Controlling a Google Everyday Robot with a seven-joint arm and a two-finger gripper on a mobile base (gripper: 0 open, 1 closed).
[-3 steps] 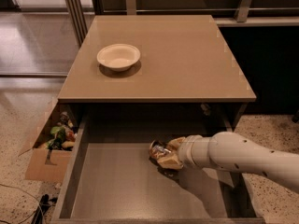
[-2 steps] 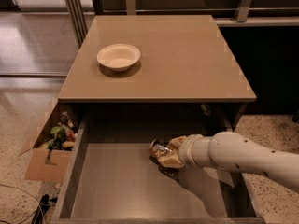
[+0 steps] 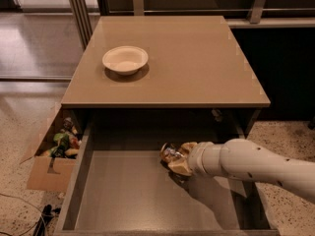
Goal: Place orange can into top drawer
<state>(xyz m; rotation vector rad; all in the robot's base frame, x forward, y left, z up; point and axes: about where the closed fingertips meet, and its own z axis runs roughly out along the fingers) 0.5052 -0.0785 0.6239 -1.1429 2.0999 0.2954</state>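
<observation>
The orange can (image 3: 169, 154), shiny with orange-gold and dark mottled print, is tilted inside the open top drawer (image 3: 123, 195), low over its flat grey-brown bottom near the middle right. My gripper (image 3: 176, 160) reaches in from the right on a white arm and is opening around the can. Its fingers are mostly hidden behind the can and the wrist.
A white round bowl (image 3: 125, 59) sits on the tan table top (image 3: 197, 58) above the drawer. A brown cardboard box of clutter (image 3: 54, 154) stands on the floor to the left of the drawer. A dark wall and railing are behind the table.
The gripper has started opening. The gripper and the can stay at the same spot in the drawer.
</observation>
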